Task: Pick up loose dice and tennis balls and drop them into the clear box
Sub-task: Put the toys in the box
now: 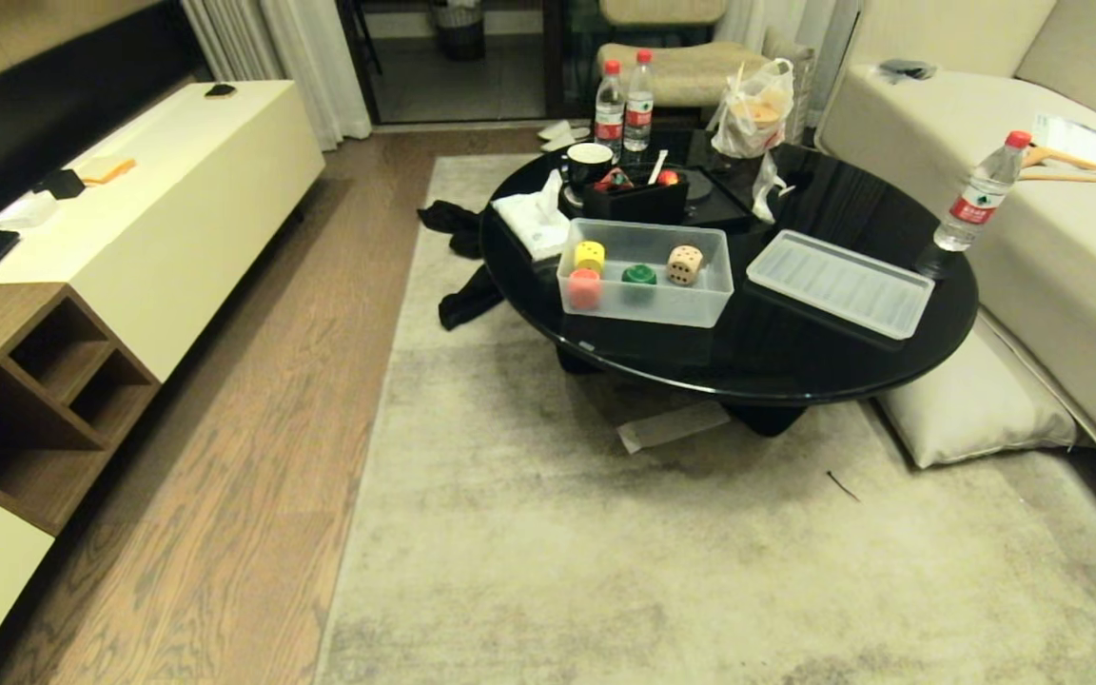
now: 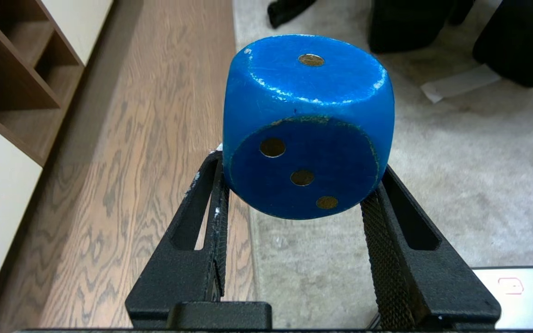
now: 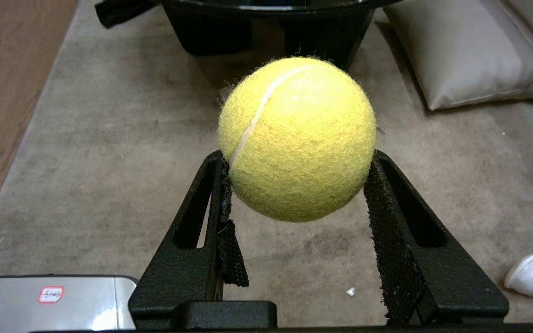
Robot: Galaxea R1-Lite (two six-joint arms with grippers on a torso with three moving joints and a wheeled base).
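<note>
A blue die (image 2: 308,127) is gripped in the left claw (image 2: 301,185) and a tennis ball (image 3: 297,138) in the right claw (image 3: 296,185), both carried over the rug. The clear box (image 1: 645,306) is seen ahead on the black surface (image 1: 795,352), already holding four dice; neither arm is judged nearer.

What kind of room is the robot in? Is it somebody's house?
Most likely a home living room: a beige sofa beside a round black coffee table, a pale rug on a wooden floor, and a low cabinet along the wall.
</note>
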